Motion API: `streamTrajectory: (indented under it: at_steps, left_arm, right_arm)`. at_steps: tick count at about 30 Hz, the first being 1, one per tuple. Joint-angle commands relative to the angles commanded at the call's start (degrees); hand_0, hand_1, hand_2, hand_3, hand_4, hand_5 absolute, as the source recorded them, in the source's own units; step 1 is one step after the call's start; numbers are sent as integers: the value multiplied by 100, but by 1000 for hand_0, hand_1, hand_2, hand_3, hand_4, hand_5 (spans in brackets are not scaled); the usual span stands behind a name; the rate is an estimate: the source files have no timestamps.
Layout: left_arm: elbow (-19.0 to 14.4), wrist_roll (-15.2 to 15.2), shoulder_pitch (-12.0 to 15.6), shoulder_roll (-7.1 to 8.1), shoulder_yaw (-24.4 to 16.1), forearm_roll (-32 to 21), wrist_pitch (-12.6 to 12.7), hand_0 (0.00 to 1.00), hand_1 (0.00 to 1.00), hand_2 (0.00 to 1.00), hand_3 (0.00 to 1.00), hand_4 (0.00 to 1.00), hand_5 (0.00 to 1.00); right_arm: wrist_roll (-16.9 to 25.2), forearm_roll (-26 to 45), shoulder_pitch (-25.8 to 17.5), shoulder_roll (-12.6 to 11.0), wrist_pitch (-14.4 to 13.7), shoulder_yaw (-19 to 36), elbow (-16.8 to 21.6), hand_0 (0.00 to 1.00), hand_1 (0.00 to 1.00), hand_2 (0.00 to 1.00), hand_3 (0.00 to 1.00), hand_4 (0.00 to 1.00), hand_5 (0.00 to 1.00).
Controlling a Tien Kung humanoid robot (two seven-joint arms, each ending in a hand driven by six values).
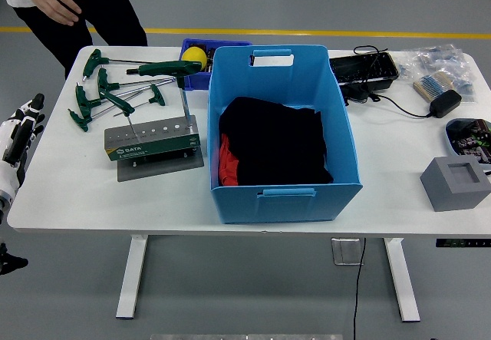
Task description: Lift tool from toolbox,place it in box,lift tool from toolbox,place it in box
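Observation:
A grey tool stand (pixel 153 142) sits on the left half of the table. One green T-handle wrench (pixel 170 68) stands upright in its right end, and a second one (pixel 120 107) leans in a hole near its left end. Several more green T-handle wrenches (pixel 96 87) lie loose on the table behind the stand. The blue box (pixel 285 194) is at the centre, with black cloth (pixel 272 144) and something red inside. My left hand (pixel 19 136) hangs off the table's left edge, fingers relaxed and holding nothing, well away from the stand. My right hand is out of view.
A person stands at the far left corner, one hand (pixel 57 2) hanging open above the table. A small blue bin (pixel 192 75) with a yellow ball (pixel 195 54) sits behind the box. To the right are a black tray (pixel 364 70) with cables, a power adapter (pixel 445 102) and a grey block (pixel 455 180).

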Motion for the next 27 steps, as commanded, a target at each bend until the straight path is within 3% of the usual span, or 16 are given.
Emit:
streamTrajectory:
  at_steps: [27]
  left_arm:
    - [-8,-34,16,22,31,44,-16,948,978,998,947,947,998]
  right_arm:
    - [-11,-53,-28,12,-17,31,8,682,664,718,567,800,678]
